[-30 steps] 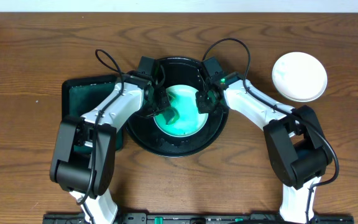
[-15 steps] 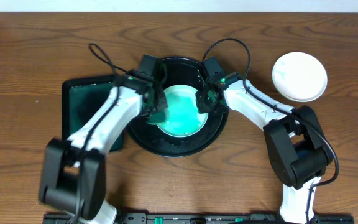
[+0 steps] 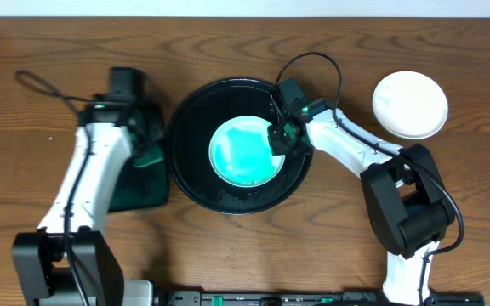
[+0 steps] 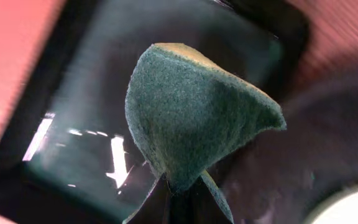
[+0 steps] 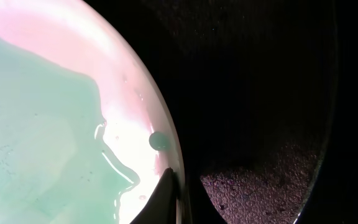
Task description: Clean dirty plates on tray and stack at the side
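Observation:
A pale teal plate [image 3: 243, 153] covered in green liquid lies in the round black tray [image 3: 196, 183]. My right gripper [image 3: 277, 141] is shut on the plate's right rim; the right wrist view shows its dark finger [image 5: 166, 193] lying on the plate [image 5: 48, 118] at the edge, above the tray floor [image 5: 266, 186]. My left gripper [image 3: 147, 138] is shut on a green sponge [image 4: 191, 118] and holds it above the rectangular dark tray [image 4: 61, 143]. A clean white plate [image 3: 409, 104] sits on the table at the right.
The rectangular dark tray [image 3: 130, 191] lies left of the round tray, touching or nearly touching its rim. Black cables loop above both arms. The wooden table [image 3: 330, 246] shows around everything.
My left arm has swung left off the plate, carrying the sponge out of the round tray to above the rectangular tray. The right gripper has kept its hold on the plate's rim.

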Controlling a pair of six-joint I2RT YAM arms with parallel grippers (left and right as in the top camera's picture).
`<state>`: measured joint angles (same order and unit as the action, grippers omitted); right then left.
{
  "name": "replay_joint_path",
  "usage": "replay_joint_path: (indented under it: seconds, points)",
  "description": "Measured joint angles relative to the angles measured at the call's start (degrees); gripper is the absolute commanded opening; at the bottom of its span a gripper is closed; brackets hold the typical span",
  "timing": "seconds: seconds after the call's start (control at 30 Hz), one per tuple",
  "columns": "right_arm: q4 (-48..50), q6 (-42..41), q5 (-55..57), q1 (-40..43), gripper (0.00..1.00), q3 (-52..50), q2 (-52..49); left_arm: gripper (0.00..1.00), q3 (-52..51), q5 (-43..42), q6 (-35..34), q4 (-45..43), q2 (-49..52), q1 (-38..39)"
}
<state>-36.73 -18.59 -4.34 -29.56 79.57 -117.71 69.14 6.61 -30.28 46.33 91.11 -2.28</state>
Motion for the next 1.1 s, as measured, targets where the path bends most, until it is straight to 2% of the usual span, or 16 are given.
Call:
replay_joint_path:
  seconds: [0.27,0.33,0.43,0.47,0.57,0.67,0.8,0.87,1.1]
  points:
    - [-0.7,2.6,0.2,0.0,0.01,0.6,0.0,0.08,-0.1,-0.2,1.4,0.2,1.6,-5.9]
    - [-1.0,3.4,0.3,0.0,0.01,0.8,0.1,0.15,-0.2,-0.2,1.7,0.1,3.6,-6.1]
    - [-1.7,5.2,0.2,-0.1,0.01,0.9,1.0,0.38,-0.4,-0.3,2.4,0.1,8.0,-6.2]
    - [-1.9,5.8,0.3,-0.3,0.01,0.9,1.6,0.43,-0.4,-0.3,2.4,0.0,9.4,-6.2]
    - [-2.6,8.1,1.2,-1.4,0.01,0.9,4.5,0.49,-0.5,-0.3,2.1,-0.1,13.3,-6.2]
    - [-2.8,10.7,2.5,-2.3,0.01,0.9,7.8,0.61,-0.6,-0.3,2.2,0.0,15.5,-6.2]
    - [-2.9,14.0,6.4,-2.4,0.01,0.9,12.0,0.69,-0.7,-0.3,2.2,0.0,16.1,-6.2]
    - [-2.9,15.5,9.6,-2.4,0.01,0.9,13.9,0.78,-0.7,-0.3,2.1,0.0,16.1,-6.2]
    - [-2.1,20.1,17.1,-2.5,0.01,0.9,17.7,0.79,-0.7,-0.4,2.0,0.0,16.1,-6.2]
